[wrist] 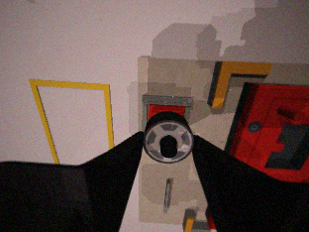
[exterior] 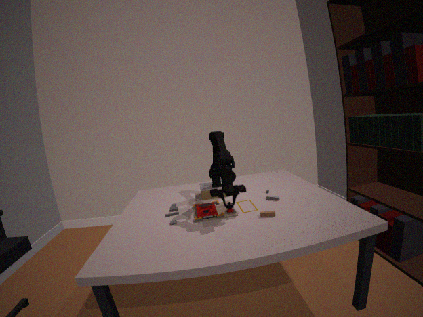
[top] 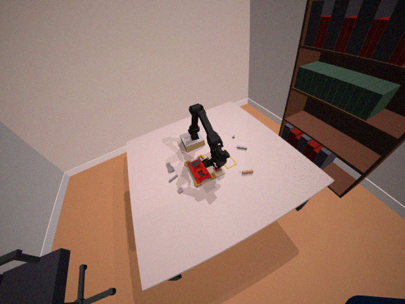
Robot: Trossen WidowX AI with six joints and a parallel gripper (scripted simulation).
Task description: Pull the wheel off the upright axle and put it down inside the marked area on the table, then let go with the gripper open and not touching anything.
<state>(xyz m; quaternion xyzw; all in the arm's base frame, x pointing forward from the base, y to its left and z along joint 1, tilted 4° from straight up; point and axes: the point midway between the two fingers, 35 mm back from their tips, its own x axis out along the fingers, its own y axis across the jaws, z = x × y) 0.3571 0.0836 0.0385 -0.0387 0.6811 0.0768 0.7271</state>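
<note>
while the arm leans down over the tan board [wrist: 154,198], the gripper [wrist: 167,149] is clamped about halfway shut on the wheel [wrist: 167,139], one black finger [wrist: 126,159] pressed on its left side and the other on its right. the wheel sits right between the fingertips, on its red mount [wrist: 167,110] at the board's edge. its flat grey face with the dark hub hole points straight up at the wrist camera, so its axis runs vertical, same as the axle. the yellow marked area [wrist: 74,119] is just off to the left on the table [top: 228,202], and the red block [wrist: 274,131] lies to the right.
</note>
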